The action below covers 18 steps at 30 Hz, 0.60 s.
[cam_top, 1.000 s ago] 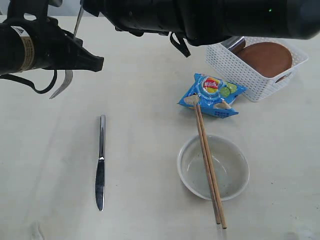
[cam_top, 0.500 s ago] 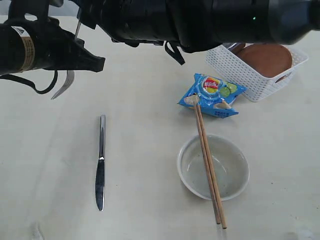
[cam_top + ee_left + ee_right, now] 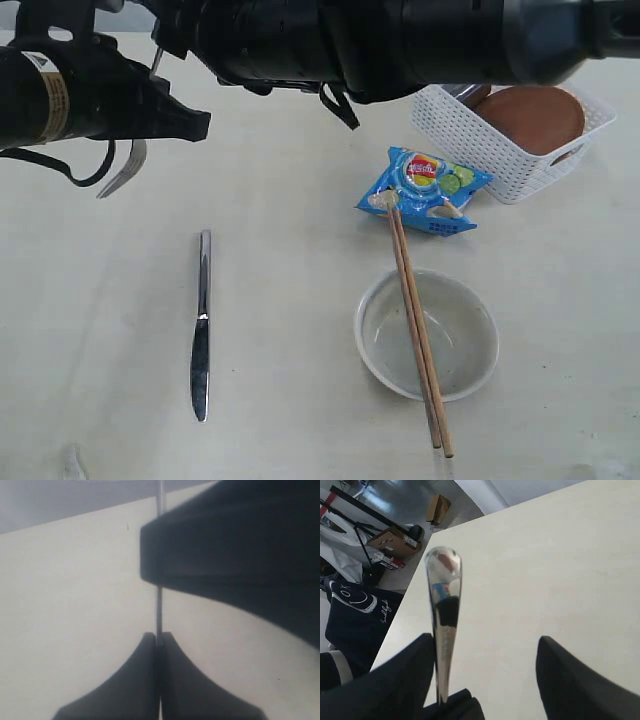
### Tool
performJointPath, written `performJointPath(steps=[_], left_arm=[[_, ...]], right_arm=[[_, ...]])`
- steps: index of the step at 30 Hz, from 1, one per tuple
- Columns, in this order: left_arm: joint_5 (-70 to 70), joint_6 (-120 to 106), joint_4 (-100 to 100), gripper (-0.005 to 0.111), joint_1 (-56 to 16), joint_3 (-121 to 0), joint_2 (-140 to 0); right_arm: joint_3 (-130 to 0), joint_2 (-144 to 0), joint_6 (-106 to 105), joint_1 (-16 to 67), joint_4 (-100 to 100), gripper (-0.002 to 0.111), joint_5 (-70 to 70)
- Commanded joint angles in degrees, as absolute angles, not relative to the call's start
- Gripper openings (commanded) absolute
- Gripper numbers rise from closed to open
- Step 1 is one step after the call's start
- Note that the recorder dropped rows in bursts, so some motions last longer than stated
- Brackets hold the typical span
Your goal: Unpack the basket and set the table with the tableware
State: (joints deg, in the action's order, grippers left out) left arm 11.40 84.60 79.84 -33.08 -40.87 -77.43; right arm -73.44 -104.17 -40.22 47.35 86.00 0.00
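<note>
My left gripper (image 3: 160, 105) is shut on a steel fork (image 3: 125, 168), which hangs over the table's (image 3: 290, 230) far left with its tines down. In the left wrist view the fork (image 3: 159, 605) shows edge-on between the closed jaws. My right gripper (image 3: 485, 655) reaches across to the fork's handle (image 3: 444, 590) and stands open, the handle close beside one finger (image 3: 405, 675). On the table lie a knife (image 3: 202, 325) and a white bowl (image 3: 427, 335) with chopsticks (image 3: 415, 320) across it. The white basket (image 3: 470, 135) at the far right holds a reddish-brown plate (image 3: 530, 115).
A blue snack bag (image 3: 425, 190) lies between the basket and the bowl, under the chopsticks' far tips. The right arm (image 3: 400, 40) spans the top of the exterior view and hides the table's far edge. A bit of steel cup (image 3: 468, 92) peeks from the basket.
The right arm has slid further left above the table towards the fork's handle. The fork and left gripper have barely shifted.
</note>
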Motion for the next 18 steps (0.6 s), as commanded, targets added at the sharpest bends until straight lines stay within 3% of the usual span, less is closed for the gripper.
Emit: performJointPath(steps=[1,18], left_arm=[[9.8,84.9,80.3,0.0,-33.4,-41.2,-77.4],[9.5,84.9,80.4,0.0,-33.4,-41.2,-77.4]], right_arm=[[-73.9,-104.1,-40.3,47.5,85.6,0.057,1.4],[-73.9,-104.1,-32.2,47.5,85.8,0.057,-4.5]])
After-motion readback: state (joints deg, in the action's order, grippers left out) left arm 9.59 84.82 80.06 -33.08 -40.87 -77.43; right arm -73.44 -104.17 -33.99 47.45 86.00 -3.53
